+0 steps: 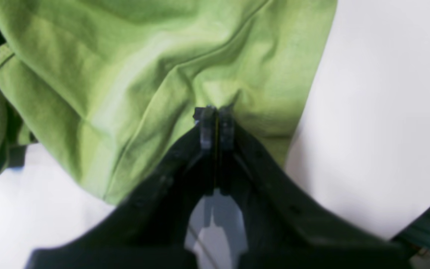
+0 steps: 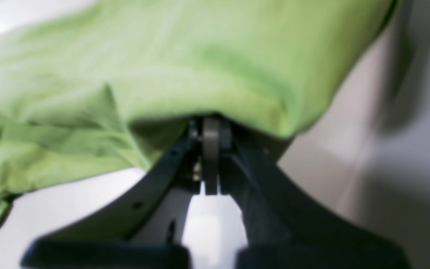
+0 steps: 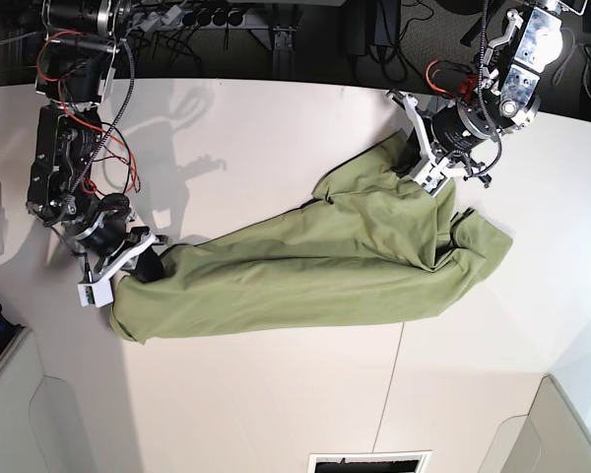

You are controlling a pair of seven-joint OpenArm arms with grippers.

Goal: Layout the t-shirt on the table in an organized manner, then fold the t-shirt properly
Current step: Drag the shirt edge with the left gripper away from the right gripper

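White table (image 3: pixel 276 394) — thin dark seam across it — carries 1 stretched, wrinkled t-shirt (image 3: pixel 305 271).

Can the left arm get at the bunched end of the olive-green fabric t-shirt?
Probably yes: the left gripper is already shut on the t-shirt there, with nothing between them on the white table.

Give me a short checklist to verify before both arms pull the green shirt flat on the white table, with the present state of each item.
1. Left tool shut on the olive-green soft fabric t-shirt: ok.
2. Right tool shut on cloth: ok; jaws together under the shirt edge.
3. The two grips at opposite ends of the shirt: ok in the base view.
4. Shirt lying flat: not ok; bunched and creased between the arms.
5. Which shirt parts are held, hem or shoulder: cannot tell.
6. Large flat white table around the shirt for spreading: ok.
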